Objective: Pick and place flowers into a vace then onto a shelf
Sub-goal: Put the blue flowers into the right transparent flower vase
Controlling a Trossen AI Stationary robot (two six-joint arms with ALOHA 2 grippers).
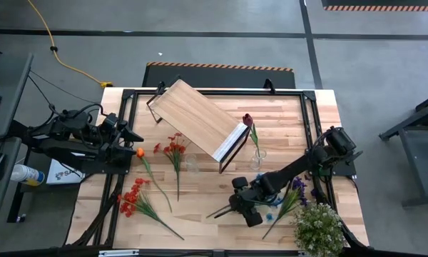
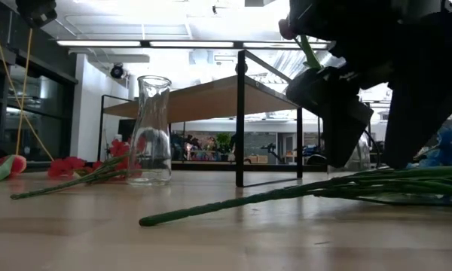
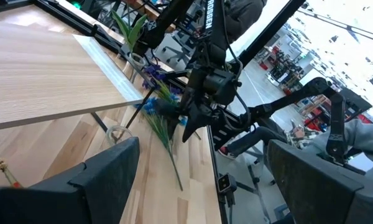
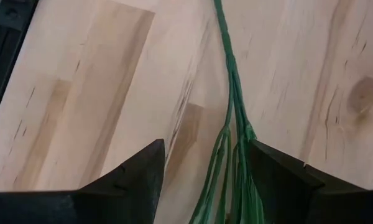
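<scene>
High view: shelf (image 1: 198, 118) standing aslant on the table (image 1: 285, 118), taken as landmark throughout. Off its right end, a small glass vase (image 1: 257, 158) holding the dark red rose (image 1: 247, 120). Just below its lower edge, a second, empty glass vase (image 1: 192, 163). Left of that vase, an orange tulip (image 1: 140, 153) and a red spray (image 1: 175, 149); farther down and left from the shelf, another red spray (image 1: 132, 198), all lying flat on the wood. Right gripper (image 1: 244, 207) down at the tabletop below the shelf's right end, over the green stem of the blue spray (image 1: 225, 208), with blue blooms (image 1: 272, 212) and the purple spray (image 1: 297, 185) just to its right. Right wrist view: fingers (image 4: 132, 182) apart, straddling the stem bundle (image 4: 231, 124), not closed on it, stems lying on the wood between them. Bushy pale plant (image 1: 318, 227) well below and right of the shelf, at the table's corner. Left gripper (image 1: 134, 135) waiting left of the shelf near the table's edge, close to the tulip, fingers (image 3: 105, 180) spread wide and empty in the left wrist view. Low view: empty vase (image 2: 151, 129) upright in front of the shelf (image 2: 203, 98), long stem (image 2: 286, 194) lying on the table nearer the camera.
</scene>
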